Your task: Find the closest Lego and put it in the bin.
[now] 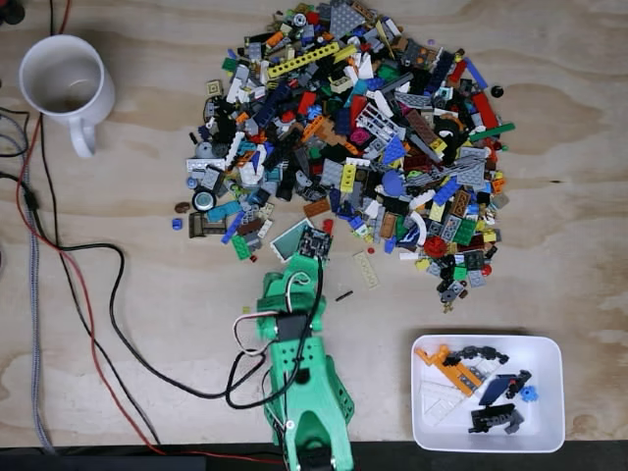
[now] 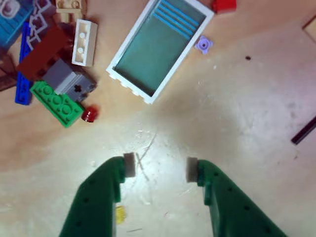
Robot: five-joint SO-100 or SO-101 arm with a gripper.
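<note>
My gripper (image 2: pixel 160 168) hangs open and empty just short of the window piece (image 2: pixel 157 48); I should centre on its near edge.

The green arm (image 1: pixel 304 392) extends from the bottom edge of the fixed view toward the top, cables looped over its upper side. In the wrist view the gripper (image 2: pixel 159 168) points downward, jaws spread apart, the grey fingertip pads (image 2: pixel 129 164) facing each other with nothing between them.
</note>
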